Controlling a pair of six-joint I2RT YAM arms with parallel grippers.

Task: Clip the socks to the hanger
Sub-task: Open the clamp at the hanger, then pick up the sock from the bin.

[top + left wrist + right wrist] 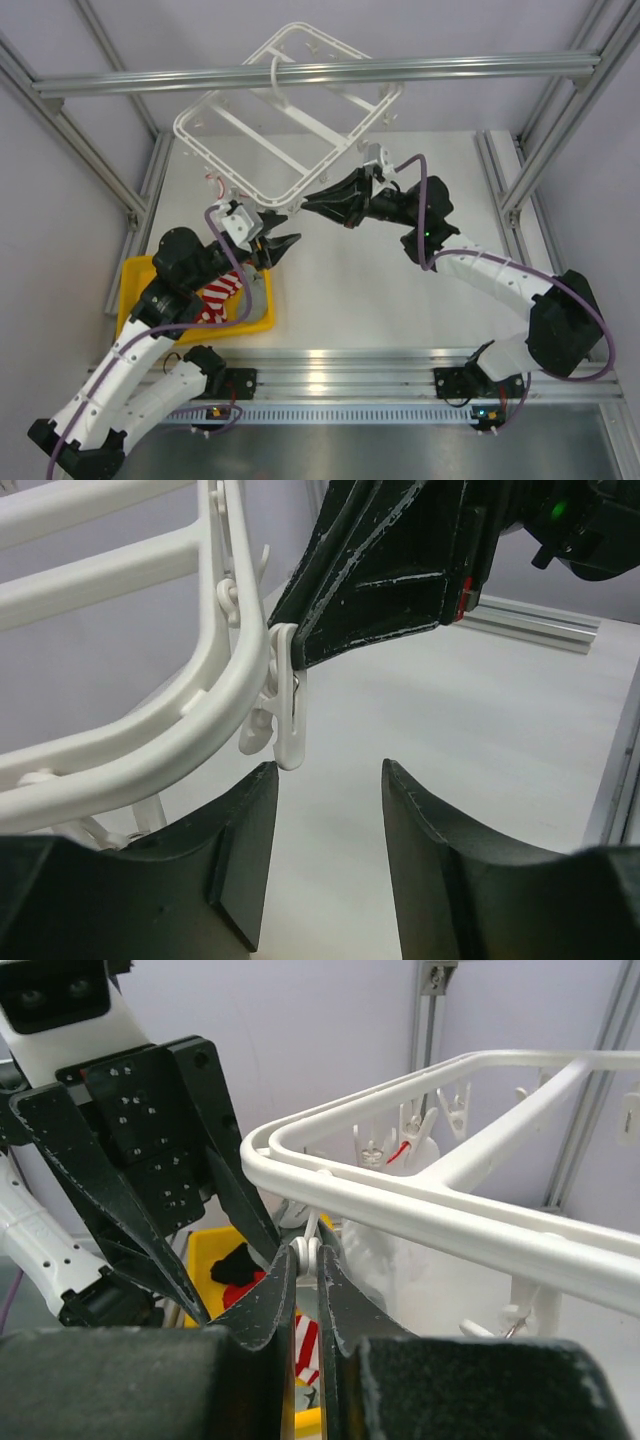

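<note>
The white hanger [180, 125] hangs tilted from the front beam. My right gripper [306, 204] is shut on the top of a small white clip [309, 1249] at the hanger's near corner. In the left wrist view that clip [289, 725] dangles from the frame with no sock in it. My left gripper [329, 766] is open and empty just below the clip, and sits near it [290, 244] in the top view. A red-and-white striped sock [215, 296] and a grey sock [257, 292] lie in the yellow tray [140, 275].
Grey aluminium beams [320, 72] cross above and stand at both sides. More clips [415, 1125] hang along the hanger's far bars. The tray sits at the table's near left, under my left arm. A dark item [235, 1264] lies in the tray.
</note>
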